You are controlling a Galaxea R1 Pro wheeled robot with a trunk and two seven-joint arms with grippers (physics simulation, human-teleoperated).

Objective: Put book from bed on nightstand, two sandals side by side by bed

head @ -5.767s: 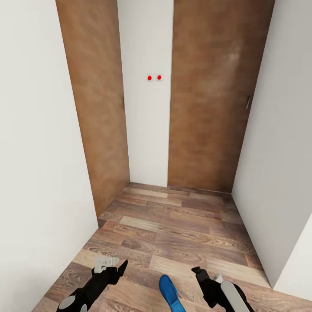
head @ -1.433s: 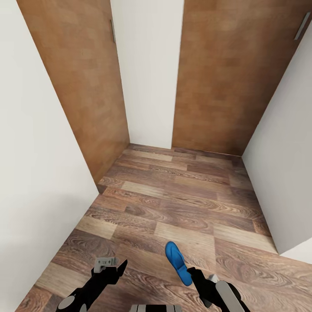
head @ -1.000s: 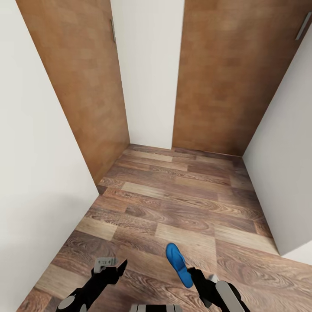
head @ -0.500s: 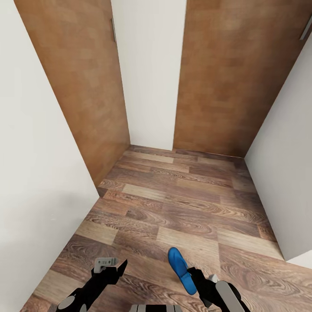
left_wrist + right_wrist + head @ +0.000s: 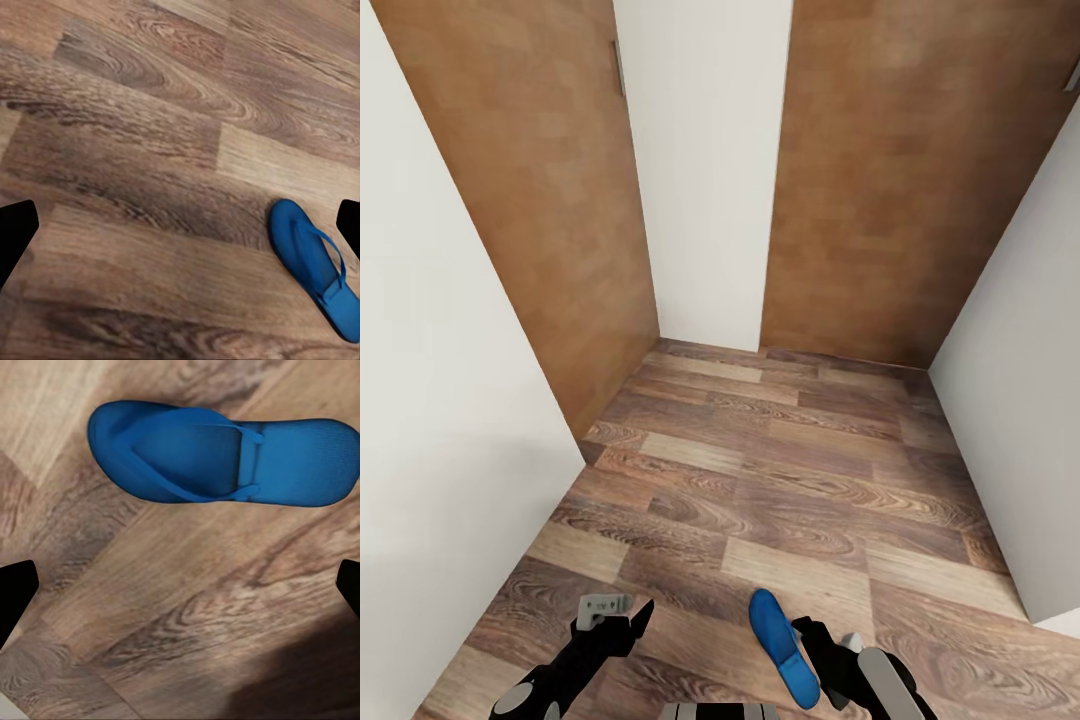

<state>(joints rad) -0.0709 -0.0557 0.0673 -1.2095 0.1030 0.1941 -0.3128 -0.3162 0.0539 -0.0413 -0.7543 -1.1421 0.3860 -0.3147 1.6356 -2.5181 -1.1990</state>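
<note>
Wood floor [image 5: 780, 480]: sandal [image 5: 217, 461] beyond right fingers [image 5: 15, 596].

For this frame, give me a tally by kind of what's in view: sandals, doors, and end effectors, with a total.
Blue sandal: 1, lying flat on the wood floor
Tan wooden doors: 2, left door and right door
End effectors: 2, left end effector and right end effector, both open and holding nothing
Total: 5

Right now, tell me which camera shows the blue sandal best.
The right wrist view: the sandal lies whole and large, straps clear, on the wood floor. The left wrist view shows it smaller, near the edge. In the head view it lies just left of the right gripper.
</note>
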